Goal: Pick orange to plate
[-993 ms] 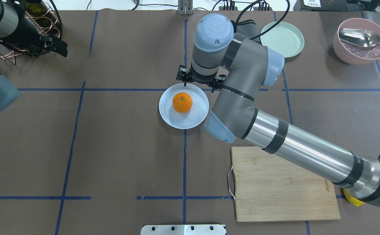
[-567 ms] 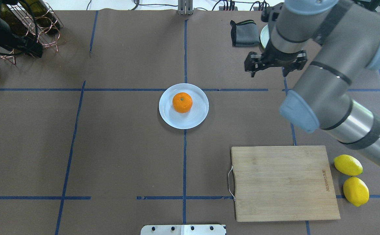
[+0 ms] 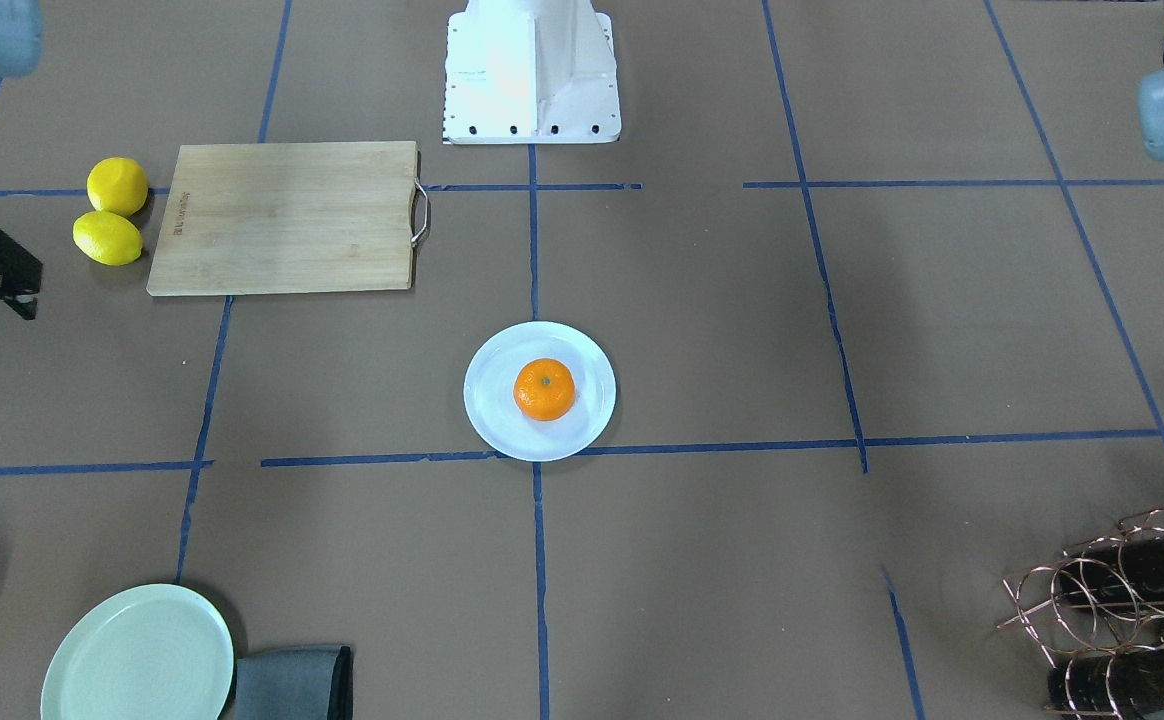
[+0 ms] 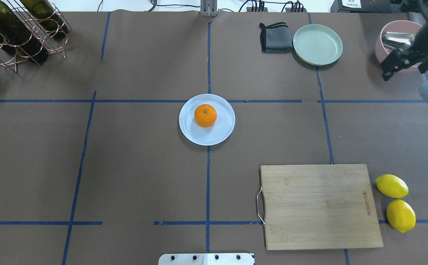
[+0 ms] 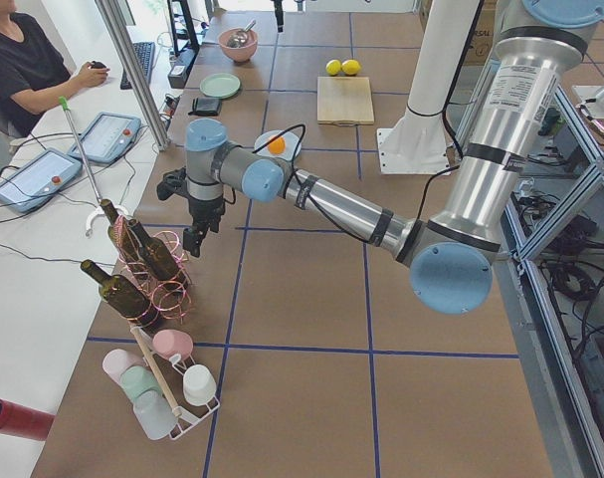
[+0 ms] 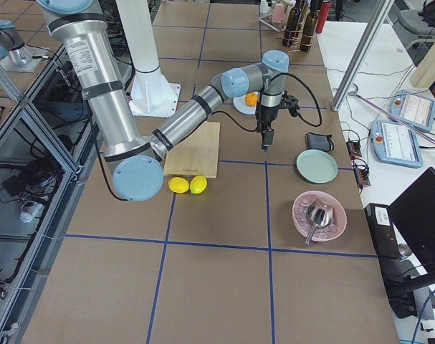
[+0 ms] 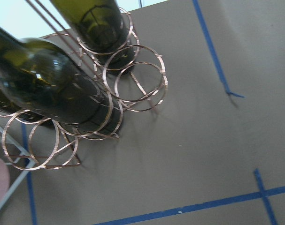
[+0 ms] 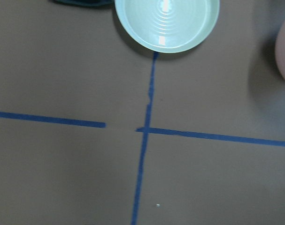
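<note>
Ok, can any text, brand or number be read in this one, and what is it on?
No text reads clearly.
Cutting board: brand mark near one short edge, too small to read.
Left arm label: blurred.
Right arm label: blurred.
White sign behind the table: blurred.

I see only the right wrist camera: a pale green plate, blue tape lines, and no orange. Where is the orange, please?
Observer: The orange sits on the bluish-white plate at the middle of the table, and nothing touches it.
Operator: Does my right gripper hold anything?
Observer: No. The right gripper is open and empty, hanging far from that plate.
Operator: And where is the other arm?
Observer: The left gripper hangs above the table beside the wine rack. I cannot tell whether it is open.
Operator: Is other fruit near?
Observer: Two lemons lie beside the cutting board.
</note>
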Robot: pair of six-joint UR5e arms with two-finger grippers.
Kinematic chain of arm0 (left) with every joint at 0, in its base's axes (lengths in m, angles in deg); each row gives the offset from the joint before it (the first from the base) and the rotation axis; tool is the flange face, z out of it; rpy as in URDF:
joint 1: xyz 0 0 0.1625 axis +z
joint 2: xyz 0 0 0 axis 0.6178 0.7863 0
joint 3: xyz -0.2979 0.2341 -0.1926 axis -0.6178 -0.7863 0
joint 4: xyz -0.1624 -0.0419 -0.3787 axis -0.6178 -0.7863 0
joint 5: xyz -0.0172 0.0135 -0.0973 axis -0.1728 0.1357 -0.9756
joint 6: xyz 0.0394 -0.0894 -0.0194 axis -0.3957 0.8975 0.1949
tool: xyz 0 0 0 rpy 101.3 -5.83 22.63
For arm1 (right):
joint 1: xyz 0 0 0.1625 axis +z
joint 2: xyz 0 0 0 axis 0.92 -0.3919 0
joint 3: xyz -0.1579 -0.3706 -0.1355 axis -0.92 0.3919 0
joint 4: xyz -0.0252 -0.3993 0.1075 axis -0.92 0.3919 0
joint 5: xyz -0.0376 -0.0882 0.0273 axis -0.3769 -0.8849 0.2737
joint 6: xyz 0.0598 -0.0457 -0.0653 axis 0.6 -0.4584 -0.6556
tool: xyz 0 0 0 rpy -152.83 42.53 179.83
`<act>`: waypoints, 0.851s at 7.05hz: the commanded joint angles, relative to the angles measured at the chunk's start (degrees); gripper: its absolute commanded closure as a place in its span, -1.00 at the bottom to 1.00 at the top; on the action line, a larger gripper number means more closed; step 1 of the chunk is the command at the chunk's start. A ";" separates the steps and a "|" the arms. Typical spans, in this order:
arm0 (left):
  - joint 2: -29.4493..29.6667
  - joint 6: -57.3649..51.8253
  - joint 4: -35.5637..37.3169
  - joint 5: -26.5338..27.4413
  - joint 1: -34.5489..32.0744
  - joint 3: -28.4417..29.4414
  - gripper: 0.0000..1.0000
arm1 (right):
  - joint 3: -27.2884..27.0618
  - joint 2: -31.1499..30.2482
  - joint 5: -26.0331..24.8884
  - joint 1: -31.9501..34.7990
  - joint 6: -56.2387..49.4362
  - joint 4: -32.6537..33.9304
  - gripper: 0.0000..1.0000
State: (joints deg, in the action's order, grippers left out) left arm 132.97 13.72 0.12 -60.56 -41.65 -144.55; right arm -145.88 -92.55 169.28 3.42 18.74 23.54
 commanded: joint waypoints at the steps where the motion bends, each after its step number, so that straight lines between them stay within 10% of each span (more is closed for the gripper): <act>1: -0.47 -15.83 9.34 -1.27 -8.04 0.48 -1.00 | 3.35 -8.62 8.03 11.59 -18.64 -1.11 -1.00; 6: -3.44 -35.15 10.00 -7.07 -16.06 11.47 -1.00 | 9.80 -10.41 11.85 20.70 -25.15 -2.87 -1.00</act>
State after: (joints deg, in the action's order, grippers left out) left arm 130.81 -20.05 10.26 -67.03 -55.94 -132.99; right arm -136.45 -103.26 181.06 23.71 -7.44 20.85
